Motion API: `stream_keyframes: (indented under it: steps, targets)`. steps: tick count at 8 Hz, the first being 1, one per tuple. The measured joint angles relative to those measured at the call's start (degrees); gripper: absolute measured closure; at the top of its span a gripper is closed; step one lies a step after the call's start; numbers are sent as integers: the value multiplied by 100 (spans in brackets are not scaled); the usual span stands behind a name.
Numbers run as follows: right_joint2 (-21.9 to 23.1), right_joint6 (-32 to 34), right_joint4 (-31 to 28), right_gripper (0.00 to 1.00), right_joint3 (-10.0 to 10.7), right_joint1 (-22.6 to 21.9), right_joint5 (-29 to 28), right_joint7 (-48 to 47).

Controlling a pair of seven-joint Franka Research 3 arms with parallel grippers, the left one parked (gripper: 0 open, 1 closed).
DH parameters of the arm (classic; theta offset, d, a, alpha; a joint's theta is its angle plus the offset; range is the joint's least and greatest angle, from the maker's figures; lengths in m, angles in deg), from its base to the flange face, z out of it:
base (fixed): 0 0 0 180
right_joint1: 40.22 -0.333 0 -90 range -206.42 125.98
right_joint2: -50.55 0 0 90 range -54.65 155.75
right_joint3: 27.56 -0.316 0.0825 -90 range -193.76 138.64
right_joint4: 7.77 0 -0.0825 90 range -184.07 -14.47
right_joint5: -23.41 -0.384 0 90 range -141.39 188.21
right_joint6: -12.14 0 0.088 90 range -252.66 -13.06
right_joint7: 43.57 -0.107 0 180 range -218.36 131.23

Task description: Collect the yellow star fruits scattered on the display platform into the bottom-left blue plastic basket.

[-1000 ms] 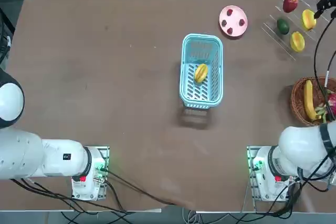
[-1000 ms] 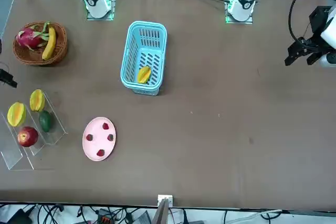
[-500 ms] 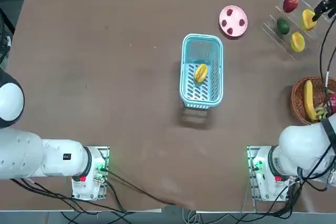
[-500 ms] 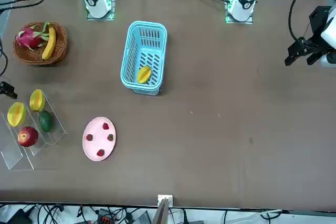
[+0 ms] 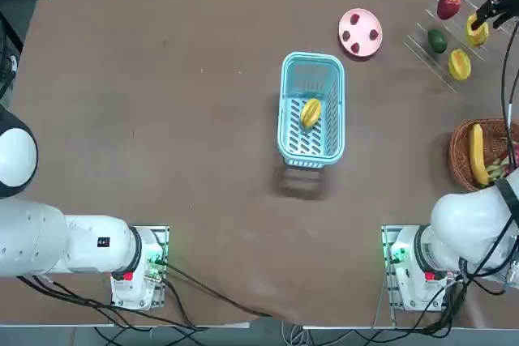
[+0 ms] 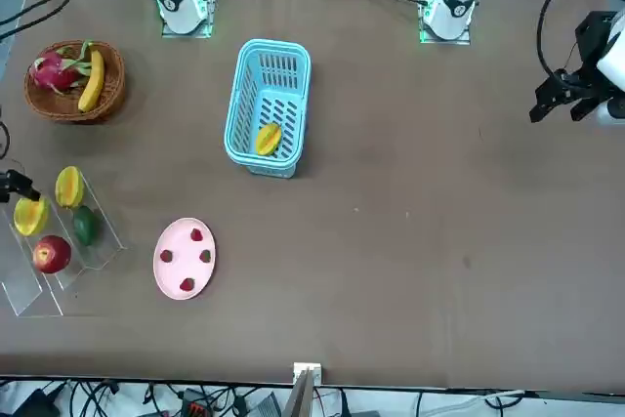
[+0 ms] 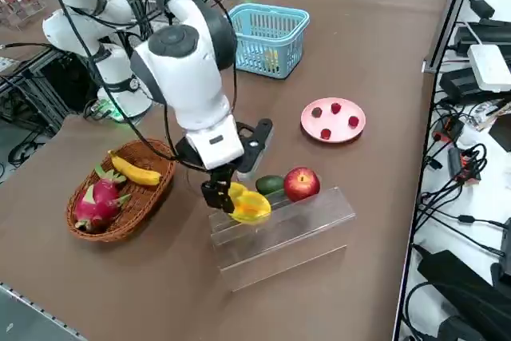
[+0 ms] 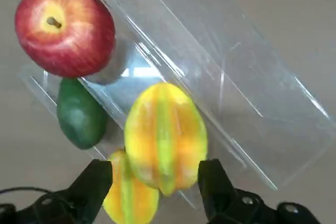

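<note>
Right gripper (image 8: pixel 156 182) hangs over the display platform (image 8: pixel 252 98) with its fingers (image 8: pixel 215 184) spread wide, one on each side of a yellow star fruit (image 8: pixel 165 137) that lies between them; the pads are not pressed on the fruit and it is not lifted. Just past that fruit, on the lower step of the platform, a second star fruit (image 8: pixel 128 198) lies clear of it. Beside these two rests a green fruit (image 8: pixel 80 114), and beyond it a red apple (image 8: pixel 65 30) on the same tier as the fruit between the fingers.

From overhead, the gripper (image 5: pixel 495 12) is at the table's far right corner, and the blue plastic basket (image 5: pixel 311 109) stands well apart from it toward the table's middle, with a third star fruit (image 5: pixel 310 113) already inside. A pink plate (image 5: pixel 360 32) sits between the basket and the platform. Near the arm's own base side, a brown wicker basket (image 5: pixel 462 160) holds a banana (image 5: pixel 477 154).
</note>
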Motion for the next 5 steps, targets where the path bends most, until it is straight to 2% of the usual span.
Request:
stream_keyframes:
  steps: [5]
  targets:
    - [-240, 0, 264, 1, -49, -5, -26, -1]
